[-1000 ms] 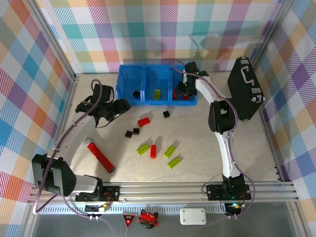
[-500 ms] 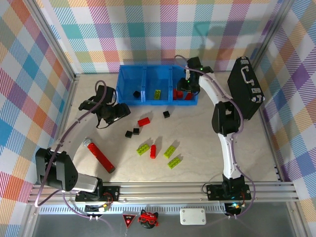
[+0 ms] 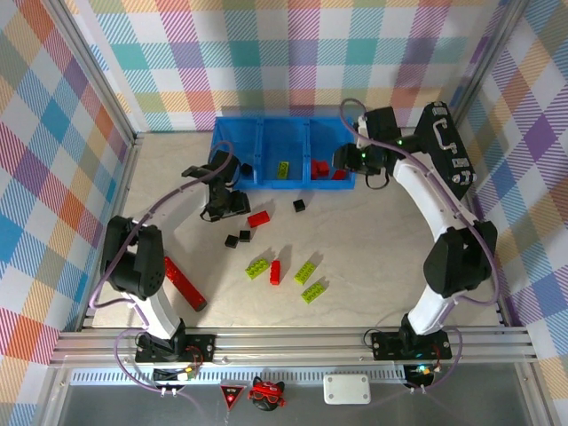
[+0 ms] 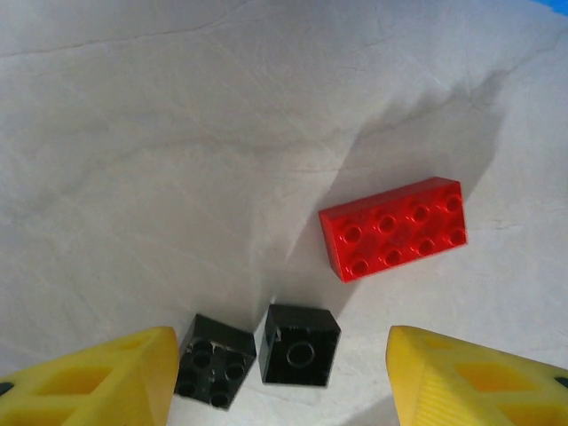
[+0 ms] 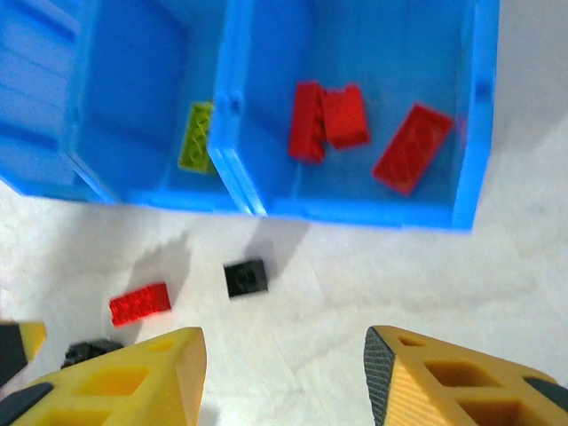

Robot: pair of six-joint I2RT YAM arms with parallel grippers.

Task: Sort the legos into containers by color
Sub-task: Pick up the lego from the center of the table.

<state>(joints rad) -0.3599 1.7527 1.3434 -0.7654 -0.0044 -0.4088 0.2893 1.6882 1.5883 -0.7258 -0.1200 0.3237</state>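
Observation:
The three joined blue containers point(image 3: 238, 182) point(image 5: 470, 133) stand at the back. The left bin holds a black lego point(image 3: 245, 168), the middle a green one point(image 3: 281, 169) point(image 5: 195, 135), the right bin three red ones point(image 3: 319, 167) point(image 5: 413, 148). My left gripper point(image 3: 229, 206) point(image 4: 280, 382) hangs open over two black legos point(image 4: 215, 359) point(image 4: 301, 344), which lie between its yellow fingers, with a red lego point(image 4: 395, 227) point(image 3: 258, 218) just beyond. My right gripper point(image 3: 348, 160) point(image 5: 284, 382) is open and empty at the front of the right bin, to the right of a black lego point(image 5: 246, 277) point(image 3: 299, 205).
Three green legos point(image 3: 257, 267) point(image 3: 308, 272) point(image 3: 314, 291) and a red one point(image 3: 275, 272) lie mid-table. A long red bar with a black end point(image 3: 182, 280) lies at the left front. A black briefcase point(image 3: 442, 160) stands at the right, close behind the right arm.
My left gripper has come down above the black and red legos. My right gripper has pulled back out of the right bin, opening wider.

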